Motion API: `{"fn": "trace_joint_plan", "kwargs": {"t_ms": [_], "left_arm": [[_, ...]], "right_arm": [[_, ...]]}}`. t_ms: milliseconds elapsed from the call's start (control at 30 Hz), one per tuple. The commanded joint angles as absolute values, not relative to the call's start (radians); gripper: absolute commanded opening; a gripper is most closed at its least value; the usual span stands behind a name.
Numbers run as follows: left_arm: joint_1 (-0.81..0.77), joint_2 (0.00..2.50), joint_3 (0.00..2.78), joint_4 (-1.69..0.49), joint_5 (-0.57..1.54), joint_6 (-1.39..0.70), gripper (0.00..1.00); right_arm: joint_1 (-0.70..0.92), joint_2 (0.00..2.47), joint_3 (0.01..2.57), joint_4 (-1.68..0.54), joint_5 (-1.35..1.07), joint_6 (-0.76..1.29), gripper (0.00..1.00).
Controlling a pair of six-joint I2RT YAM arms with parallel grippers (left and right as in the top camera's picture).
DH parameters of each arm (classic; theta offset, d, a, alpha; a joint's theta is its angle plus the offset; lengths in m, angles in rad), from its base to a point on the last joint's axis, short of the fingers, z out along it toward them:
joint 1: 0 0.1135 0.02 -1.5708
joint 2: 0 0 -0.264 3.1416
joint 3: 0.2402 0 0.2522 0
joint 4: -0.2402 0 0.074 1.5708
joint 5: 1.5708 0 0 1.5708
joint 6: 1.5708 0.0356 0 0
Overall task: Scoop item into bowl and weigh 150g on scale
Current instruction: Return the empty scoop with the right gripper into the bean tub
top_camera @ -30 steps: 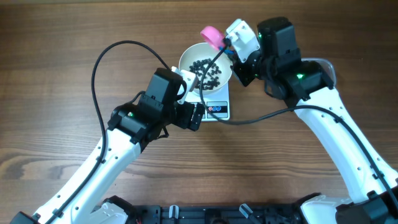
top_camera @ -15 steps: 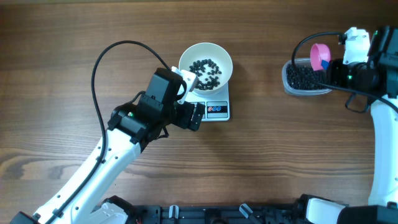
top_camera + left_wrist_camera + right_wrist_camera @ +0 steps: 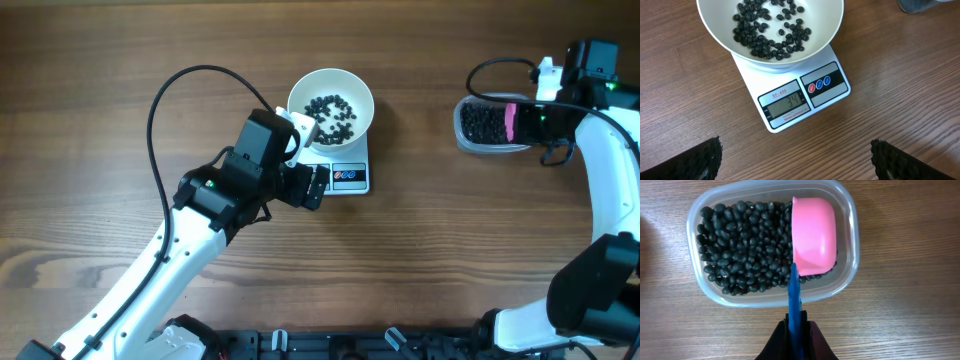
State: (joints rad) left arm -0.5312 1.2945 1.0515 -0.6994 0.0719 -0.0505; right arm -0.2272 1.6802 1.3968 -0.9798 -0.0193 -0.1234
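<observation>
Black beans (image 3: pixel 745 250) fill the clear tub (image 3: pixel 850 265); a thin layer lies in the white bowl (image 3: pixel 715 25) on the scale (image 3: pixel 790 105). My right gripper (image 3: pixel 795 335) is clamped on the pink scoop (image 3: pixel 812 235), held over the tub to dig. My left gripper (image 3: pixel 795 147) hangs spread wide beside the scale, its camera on the display.

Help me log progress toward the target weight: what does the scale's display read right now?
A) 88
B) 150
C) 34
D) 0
C: in the left wrist view, the scale under the bowl of black beans shows 34 on its display.
</observation>
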Motion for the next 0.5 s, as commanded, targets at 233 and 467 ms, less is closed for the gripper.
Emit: {"fn": "trace_joint_plan", "kwargs": {"t_ms": [233,467], "left_arm": [[-0.533,1.298,1.043,-0.699,0.059,-0.060,1.00],[-0.533,1.298,1.043,-0.699,0.059,-0.060,1.00]], "right_arm": [[-0.228,1.743,1.399,-1.024,-0.292,-0.183,0.04],[-0.234,1.743,1.399,-1.061,-0.333,-0.177,0.04]]}}
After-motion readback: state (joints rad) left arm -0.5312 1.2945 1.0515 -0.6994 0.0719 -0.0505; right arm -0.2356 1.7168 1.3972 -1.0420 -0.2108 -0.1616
